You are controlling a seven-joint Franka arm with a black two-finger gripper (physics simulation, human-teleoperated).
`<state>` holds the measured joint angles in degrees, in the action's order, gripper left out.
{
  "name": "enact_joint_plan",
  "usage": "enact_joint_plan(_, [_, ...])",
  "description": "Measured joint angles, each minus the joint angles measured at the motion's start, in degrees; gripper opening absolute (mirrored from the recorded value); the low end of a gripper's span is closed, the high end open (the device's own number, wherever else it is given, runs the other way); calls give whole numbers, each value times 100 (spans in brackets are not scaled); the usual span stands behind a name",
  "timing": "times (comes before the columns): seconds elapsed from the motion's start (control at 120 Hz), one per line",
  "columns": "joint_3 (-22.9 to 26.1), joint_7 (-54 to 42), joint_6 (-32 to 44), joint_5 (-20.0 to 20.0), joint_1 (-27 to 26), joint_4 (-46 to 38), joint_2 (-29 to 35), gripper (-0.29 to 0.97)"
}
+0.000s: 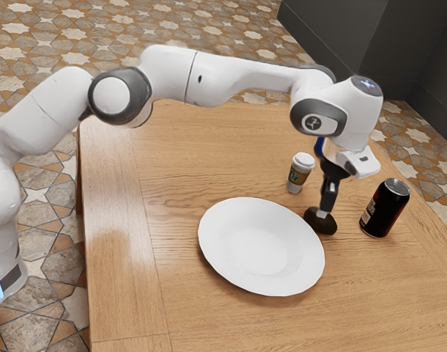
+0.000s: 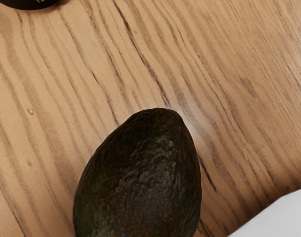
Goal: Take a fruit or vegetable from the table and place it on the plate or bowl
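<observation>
Black two-finger gripper [image 1: 327,210] is positioned vertically on the dark green, egg-shaped avocado [image 1: 320,222], presumably for a top grasp; whether the fingers are closed on it cannot be told. The avocado is seen lying on the wooden worktop [image 1: 172,169], just beside the round white plate [image 1: 212,246], so the transfer is judged short. Its skin is noted as pebbled, matte and nearly black.
</observation>
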<state>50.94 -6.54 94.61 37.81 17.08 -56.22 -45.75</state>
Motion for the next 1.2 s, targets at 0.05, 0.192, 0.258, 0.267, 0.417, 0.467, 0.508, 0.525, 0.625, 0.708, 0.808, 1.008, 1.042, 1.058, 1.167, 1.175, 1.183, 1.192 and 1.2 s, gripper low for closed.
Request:
enact_joint_plan(0.05, [50,119,42,3,1,22,-125,68])
enact_joint_plan(0.192, [279,404,120,10,1,277,-500,68])
enact_joint_plan(0.258, [290,514,142,12,5,302,-554,68])
enact_joint_plan(0.267, [290,527,144,12,5,302,-558,68])
enact_joint_plan(0.417, [239,696,172,30,5,303,-596,68])
enact_joint_plan(0.467, [222,733,177,32,17,300,-601,68])
enact_joint_plan(0.508, [211,760,181,28,29,297,-619,68])
enact_joint_plan(0.525, [209,771,182,26,33,296,-630,68])
enact_joint_plan(0.625, [201,827,188,19,40,291,-679,68])
enact_joint_plan(0.708, [196,866,191,13,25,287,-726,68])
enact_joint_plan(0.808, [189,908,194,8,10,285,-782,68])
enact_joint_plan(1.008, [65,975,196,-183,14,284,-834,56])
enact_joint_plan(1.042, [60,985,196,-206,14,285,-835,49])
enact_joint_plan(1.058, [59,990,197,-213,15,285,-835,46])
enact_joint_plan(1.167, [64,1022,201,-218,33,291,-806,33])
enact_joint_plan(1.175, [65,1024,201,-216,34,292,-800,32])
enact_joint_plan(1.183, [66,1026,201,-214,35,292,-791,32])
enact_joint_plan(1.192, [66,1029,201,-211,36,292,-781,32])
enact_joint_plan(1.2, [66,1031,201,-209,37,291,-767,32])
